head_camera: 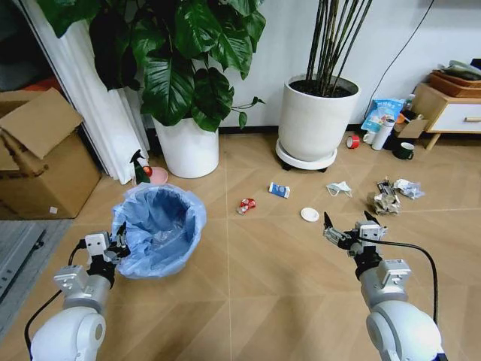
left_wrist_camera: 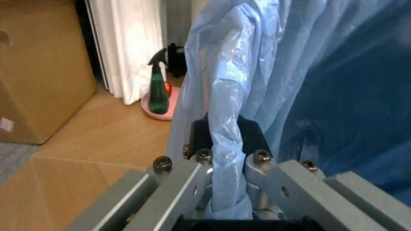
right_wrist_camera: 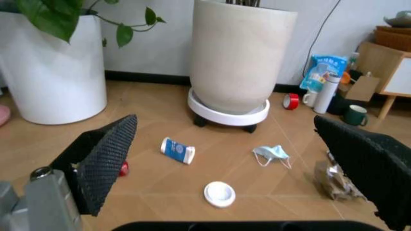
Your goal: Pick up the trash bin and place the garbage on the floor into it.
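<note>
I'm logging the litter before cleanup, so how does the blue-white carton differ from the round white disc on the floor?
The small blue-white carton is a printed, boxy pack lying on its side; the round white disc is plain, flat and circular. The carton sits nearer the big white plant pot on its wheeled base; the disc lies nearer the open right gripper. Both rest loose on the wooden floor, outside the blue-lined trash bin.

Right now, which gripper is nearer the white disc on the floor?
Right. The right gripper hangs open just short of the white disc; the left gripper is across the floor, shut on the trash bin liner.
</note>
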Robot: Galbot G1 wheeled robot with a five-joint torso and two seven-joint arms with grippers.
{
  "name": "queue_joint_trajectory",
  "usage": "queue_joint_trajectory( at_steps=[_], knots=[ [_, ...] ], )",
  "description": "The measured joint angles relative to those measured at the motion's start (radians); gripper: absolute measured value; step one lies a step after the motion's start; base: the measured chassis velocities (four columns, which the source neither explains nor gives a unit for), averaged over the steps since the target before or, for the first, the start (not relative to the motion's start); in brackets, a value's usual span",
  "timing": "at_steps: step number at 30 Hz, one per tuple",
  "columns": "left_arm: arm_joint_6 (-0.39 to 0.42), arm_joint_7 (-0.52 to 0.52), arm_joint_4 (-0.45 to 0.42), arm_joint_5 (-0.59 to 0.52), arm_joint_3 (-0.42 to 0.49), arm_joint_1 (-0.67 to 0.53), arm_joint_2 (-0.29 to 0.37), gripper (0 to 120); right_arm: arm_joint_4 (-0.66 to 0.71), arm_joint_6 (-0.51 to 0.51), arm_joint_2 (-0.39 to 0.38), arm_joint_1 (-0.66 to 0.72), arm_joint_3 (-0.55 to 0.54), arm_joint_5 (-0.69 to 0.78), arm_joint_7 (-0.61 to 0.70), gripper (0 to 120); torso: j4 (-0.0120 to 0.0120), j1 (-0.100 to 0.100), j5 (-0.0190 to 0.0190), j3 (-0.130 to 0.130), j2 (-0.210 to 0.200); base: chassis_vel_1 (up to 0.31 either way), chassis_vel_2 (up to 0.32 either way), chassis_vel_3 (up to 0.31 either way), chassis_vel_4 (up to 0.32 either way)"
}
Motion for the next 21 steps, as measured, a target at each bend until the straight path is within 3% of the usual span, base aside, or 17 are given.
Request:
queue_joint_trajectory(
  at_steps=[21],
  knots=[
    [-0.005,0.005,0.018,-0.002,-0.005,0.001,-0.006,0,-0.015,0.003,0.004,0.004,-0.007,-0.006,-0.002,100,0.0001,0.000,-0.0003,0.000,0.000,-0.184,0.235,0.183,-0.231]
  ],
)
